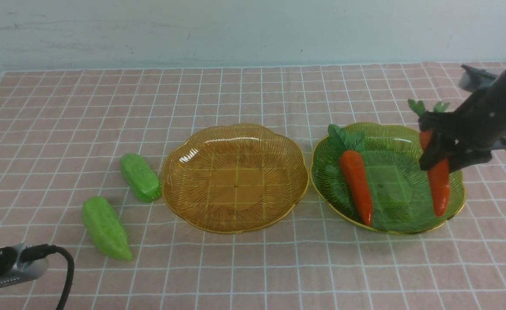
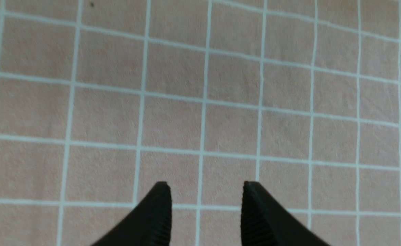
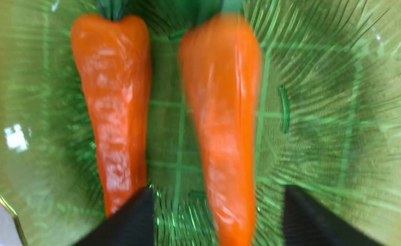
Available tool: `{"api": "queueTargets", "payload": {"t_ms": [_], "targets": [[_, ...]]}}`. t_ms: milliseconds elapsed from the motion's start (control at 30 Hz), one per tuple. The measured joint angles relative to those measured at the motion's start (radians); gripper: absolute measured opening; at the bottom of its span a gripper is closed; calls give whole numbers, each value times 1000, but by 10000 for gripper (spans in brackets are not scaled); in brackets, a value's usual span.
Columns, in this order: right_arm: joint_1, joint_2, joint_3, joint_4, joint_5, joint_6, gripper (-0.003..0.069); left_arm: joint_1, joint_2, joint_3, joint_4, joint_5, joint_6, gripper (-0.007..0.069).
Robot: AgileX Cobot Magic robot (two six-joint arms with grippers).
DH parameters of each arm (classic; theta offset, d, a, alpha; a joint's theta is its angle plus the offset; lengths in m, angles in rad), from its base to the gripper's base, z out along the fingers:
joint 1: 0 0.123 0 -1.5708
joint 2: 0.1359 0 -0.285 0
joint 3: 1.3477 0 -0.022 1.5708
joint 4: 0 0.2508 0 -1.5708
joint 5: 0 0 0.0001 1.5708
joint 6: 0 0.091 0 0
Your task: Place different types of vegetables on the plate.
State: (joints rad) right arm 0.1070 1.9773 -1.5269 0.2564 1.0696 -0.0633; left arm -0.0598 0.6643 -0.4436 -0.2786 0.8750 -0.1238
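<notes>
- Front view: one toy carrot is in the green plate (image 1: pixel 390 144) at right, the other is still in the air above it. The left carrot (image 1: pixel 356 181) lies along its left half, and the right carrot (image 1: pixel 439 187) slants over its right side, just being let go, not yet on the plate. The right gripper (image 1: pixel 442 157) straddles the right carrot just below the leafy top. The amber plate (image 1: pixel 235 181) at centre holds nothing. The farther gourd (image 1: pixel 140 177) lies on the pink checked cloth (image 1: pixel 253 94), just beside the amber plate's left rim. The nearer gourd (image 1: pixel 105 228) lies a little apart from it, towards the robot
- Left wrist view: the left gripper (image 2: pixel 207 186) hangs over bare cloth, jaws parted, nothing between them and no vegetable in sight
- Right wrist view: looking down into the green plate, the two carrots run side by side without touching. The blurred one sits between the black fingers (image 3: pixel 128 225), which stand wider than it with a gap on either side, so the jaws are open and not gripping. The blur fits that carrot not having settled yet
- Progress, as a judgement: the carrots look almost sorted and the task is roughly half done. Both gourds have yet to be lifted, most likely by the left arm, into the empty amber plate
</notes>
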Motion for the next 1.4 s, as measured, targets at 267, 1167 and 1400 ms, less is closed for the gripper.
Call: {"api": "queueTargets", "payload": {"t_ms": [267, 1167, 1400], "targets": [[7, -41, -47, -53, 151, 63, 559, 0, 235, -65, 130, -186, -180, 336], [8, -235, -52, -6, 174, 52, 304, 1, 1095, -485, 138, -381, -354, 407], [8, -235, -52, 5, 174, 52, 305, -43, 1045, -684, 138, -197, -227, 311]]}}
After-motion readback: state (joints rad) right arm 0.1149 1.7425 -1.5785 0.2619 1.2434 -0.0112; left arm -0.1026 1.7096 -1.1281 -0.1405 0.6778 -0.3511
